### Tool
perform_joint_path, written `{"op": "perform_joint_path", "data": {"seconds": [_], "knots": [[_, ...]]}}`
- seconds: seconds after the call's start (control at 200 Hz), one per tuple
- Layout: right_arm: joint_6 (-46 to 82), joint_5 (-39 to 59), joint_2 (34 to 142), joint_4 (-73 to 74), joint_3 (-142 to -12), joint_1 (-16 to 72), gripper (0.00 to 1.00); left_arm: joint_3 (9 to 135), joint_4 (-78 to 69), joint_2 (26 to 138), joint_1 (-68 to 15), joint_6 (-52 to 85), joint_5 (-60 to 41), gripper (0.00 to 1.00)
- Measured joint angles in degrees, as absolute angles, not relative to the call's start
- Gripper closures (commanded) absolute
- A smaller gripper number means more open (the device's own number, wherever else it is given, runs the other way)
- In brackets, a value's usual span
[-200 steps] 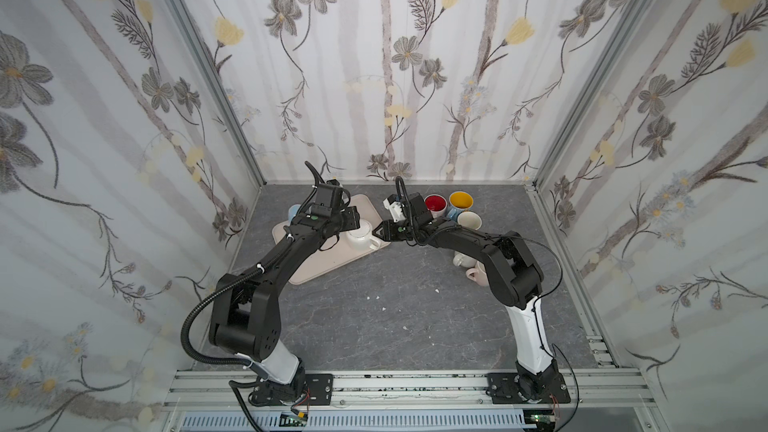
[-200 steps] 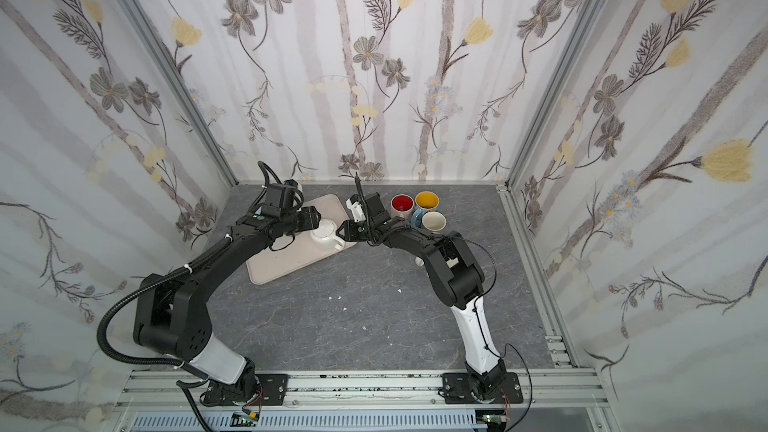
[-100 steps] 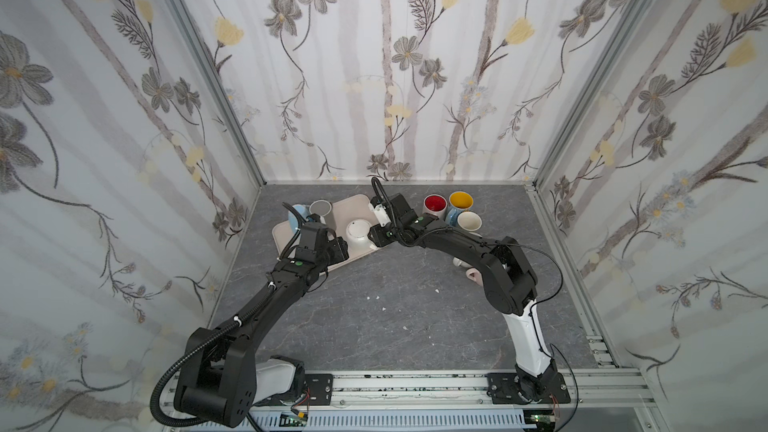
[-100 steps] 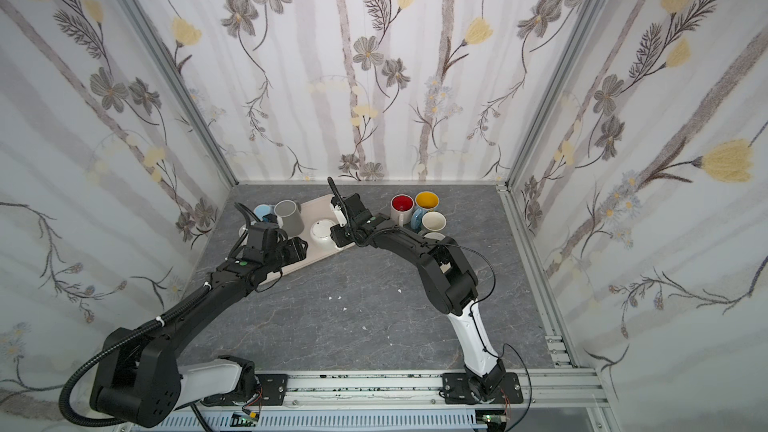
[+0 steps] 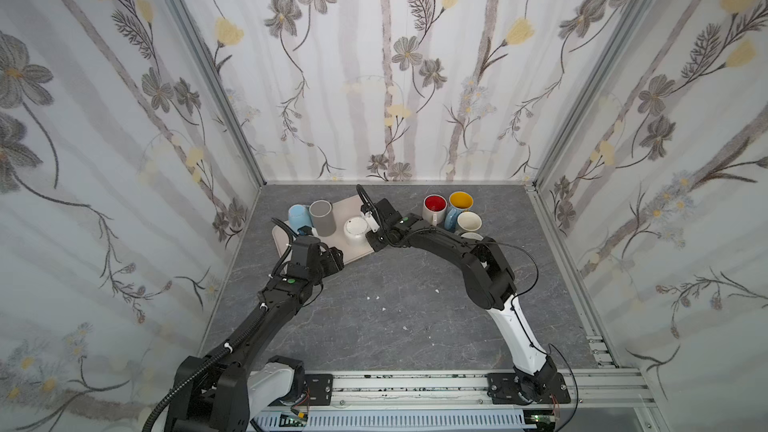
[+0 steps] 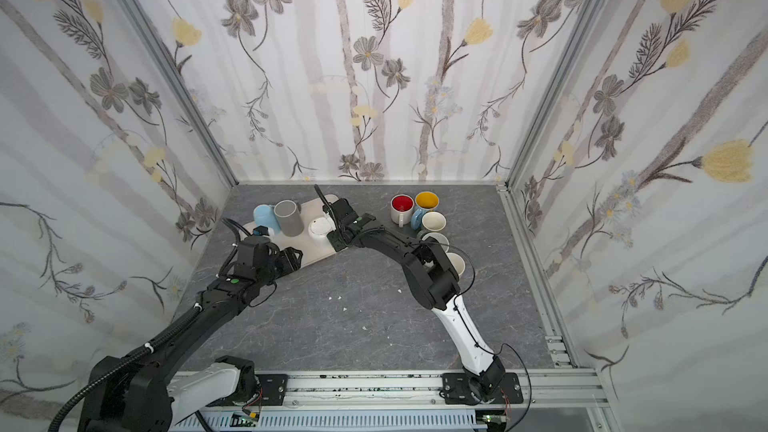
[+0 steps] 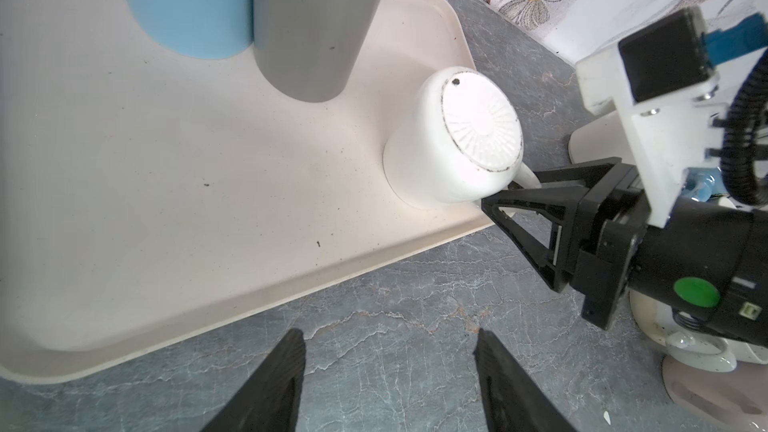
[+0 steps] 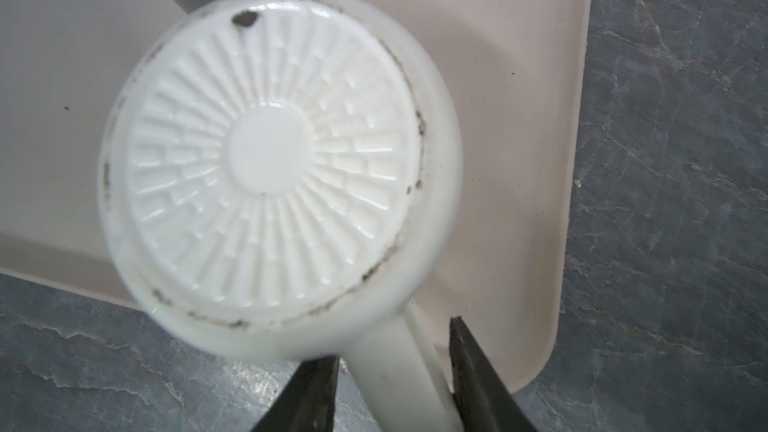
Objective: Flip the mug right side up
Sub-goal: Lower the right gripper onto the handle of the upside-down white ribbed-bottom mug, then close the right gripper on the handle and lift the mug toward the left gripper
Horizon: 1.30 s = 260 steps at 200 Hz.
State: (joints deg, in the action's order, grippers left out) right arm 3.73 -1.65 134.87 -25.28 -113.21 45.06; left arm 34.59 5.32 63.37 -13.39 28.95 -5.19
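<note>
White mug (image 5: 355,229) bottom-up on tray (image 7: 166,201), near its corner. Right gripper (image 8: 395,338) pinching handle, jaws narrow. Left gripper (image 7: 386,334) spread wide, empty, over table just off tray edge. Gray mug (image 5: 323,218), blue mug (image 5: 298,216) crowd close beside. Upright mugs (image 5: 434,205) behind right arm.

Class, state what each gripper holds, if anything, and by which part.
The left gripper is open and empty. The right gripper straddles the handle of the white mug; whether it grips cannot be told.
</note>
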Motion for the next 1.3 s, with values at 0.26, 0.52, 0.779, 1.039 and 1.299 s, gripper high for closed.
{"op": "perform_joint_path", "data": {"seconds": [0.26,0.52,0.779,1.039,1.299], "knots": [[0.7,-2.7,135.0,-25.7,-114.3,46.5,0.89,34.1,5.4,62.1,-12.9,28.9,-5.6,0.35],[0.5,-5.3,133.8,-26.7,-114.3,49.1,1.00,32.9,5.3,61.4,-12.7,29.0,-6.3,0.35],[1.7,-6.0,131.7,-26.7,-114.3,49.3,1.00,31.5,4.3,58.7,-12.3,30.6,-7.8,0.35],[7.3,-2.0,126.0,-21.6,-109.8,48.8,1.00,26.9,-1.3,53.7,-10.9,36.1,-12.2,0.33],[19.1,6.5,117.7,-9.3,-97.3,43.9,1.00,20.2,-16.1,50.2,-8.4,45.0,-20.5,0.29]]}}
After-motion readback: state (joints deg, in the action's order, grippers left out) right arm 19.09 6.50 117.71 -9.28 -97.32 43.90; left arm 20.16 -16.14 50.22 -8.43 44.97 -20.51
